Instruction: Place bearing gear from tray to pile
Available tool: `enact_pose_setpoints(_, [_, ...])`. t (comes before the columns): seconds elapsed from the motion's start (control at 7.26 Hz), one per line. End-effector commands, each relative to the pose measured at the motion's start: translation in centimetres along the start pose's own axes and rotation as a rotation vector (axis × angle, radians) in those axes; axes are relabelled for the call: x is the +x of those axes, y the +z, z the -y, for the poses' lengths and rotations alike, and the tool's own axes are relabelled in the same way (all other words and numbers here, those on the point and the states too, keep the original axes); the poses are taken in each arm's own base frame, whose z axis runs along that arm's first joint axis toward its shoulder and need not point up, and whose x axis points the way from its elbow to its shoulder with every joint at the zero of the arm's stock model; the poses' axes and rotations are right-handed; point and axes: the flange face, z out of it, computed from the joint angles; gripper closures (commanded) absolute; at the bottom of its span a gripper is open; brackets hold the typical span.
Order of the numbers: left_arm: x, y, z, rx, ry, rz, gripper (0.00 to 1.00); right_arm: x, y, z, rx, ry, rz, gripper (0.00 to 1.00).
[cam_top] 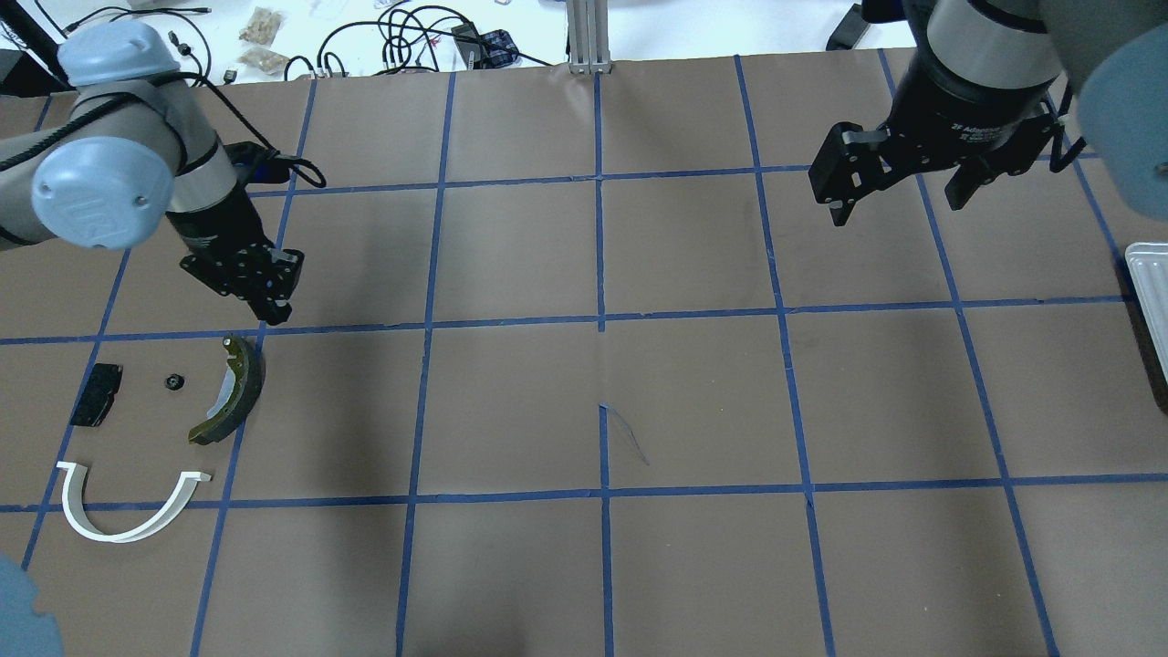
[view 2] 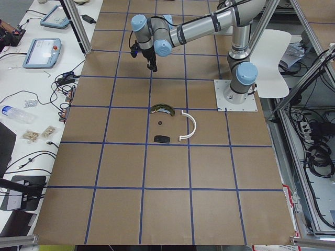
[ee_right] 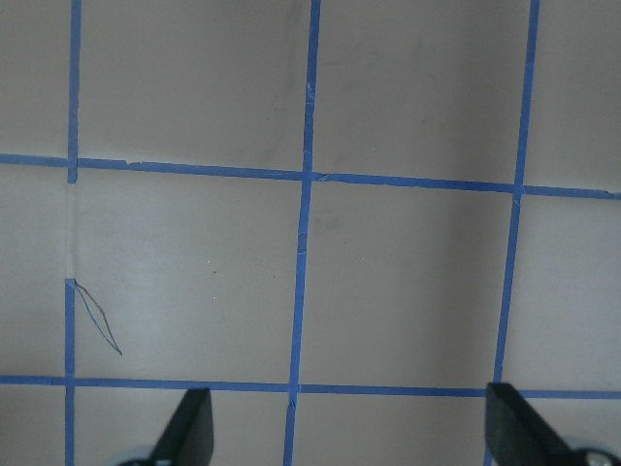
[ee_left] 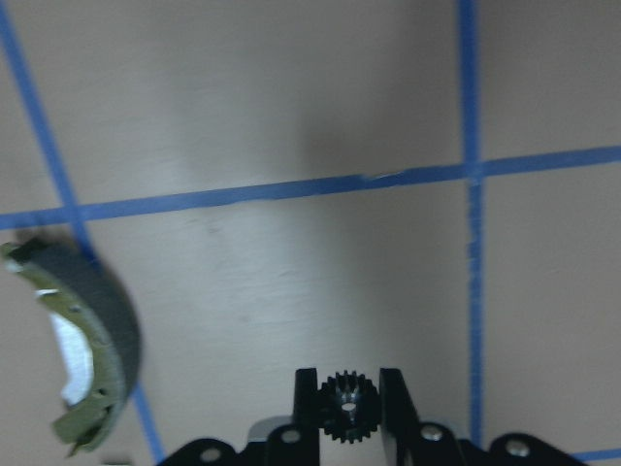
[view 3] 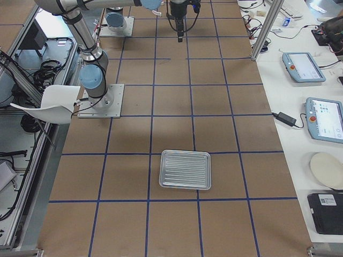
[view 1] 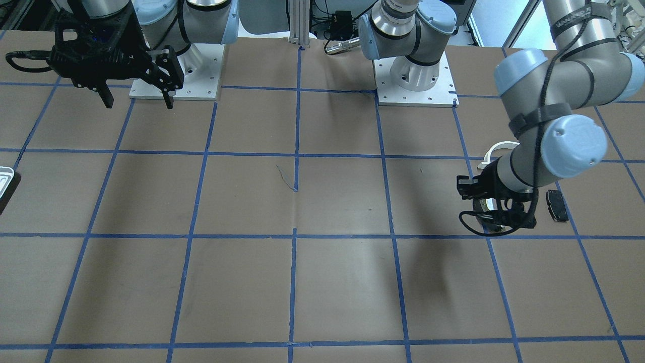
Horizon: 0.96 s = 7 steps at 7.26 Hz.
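My left gripper (cam_top: 276, 312) is shut on a small black toothed bearing gear (ee_left: 349, 406), which shows between its fingertips in the left wrist view. It hangs above the table by the far end of the dark brake shoe with olive rim (cam_top: 233, 392). The pile also holds a white half-ring arch (cam_top: 128, 525), a black rectangular pad (cam_top: 96, 394) and a small black round part (cam_top: 173, 382). The white ridged tray (view 3: 185, 169) lies far off on the right side and looks empty. My right gripper (cam_top: 899, 192) is open and empty, high over the table.
Brown table paper with a blue tape grid. The two arm bases (view 1: 413, 75) stand on white plates at the robot's edge. Cables and small items (cam_top: 411, 36) lie beyond the far table edge.
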Motion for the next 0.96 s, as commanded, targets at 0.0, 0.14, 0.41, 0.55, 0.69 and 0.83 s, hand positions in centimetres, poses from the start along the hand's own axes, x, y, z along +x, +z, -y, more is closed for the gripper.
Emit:
enact_pose_setpoints(0.0, [-11.6, 1.8, -1.8, 0.032, -0.027, -0.023, 1.0, 0.0, 0.5, 0.2, -0.012, 0.004, 0.0, 0.0])
enact_pose_setpoints(0.14, [-15.5, 3.6, -2.4, 0.063, -0.011, -0.017, 1.0, 0.0, 0.3, -0.1, -0.009, 0.005, 0.0, 0.0])
enact_pose_setpoints(0.41, [-20.9, 7.6, -2.1, 0.094, 0.065, -0.006, 1.0, 0.0, 0.6, -0.1, -0.023, 0.032, -0.003, 0.0])
enact_pose_setpoints(0.55, [-22.4, 9.1, -2.1, 0.087, 0.079, -0.018, 1.0, 0.0, 0.7, -0.2, -0.022, 0.034, -0.002, 0.0])
enact_pose_setpoints(0.69, [-22.6, 10.1, -1.9, 0.081, 0.086, -0.027, 1.0, 0.0, 0.7, -0.1, -0.025, 0.033, -0.001, 0.0])
enact_pose_setpoints(0.83, [-22.5, 10.2, -1.8, 0.078, 0.087, -0.03, 1.0, 0.0, 0.7, -0.1, -0.025, 0.032, 0.0, 0.0])
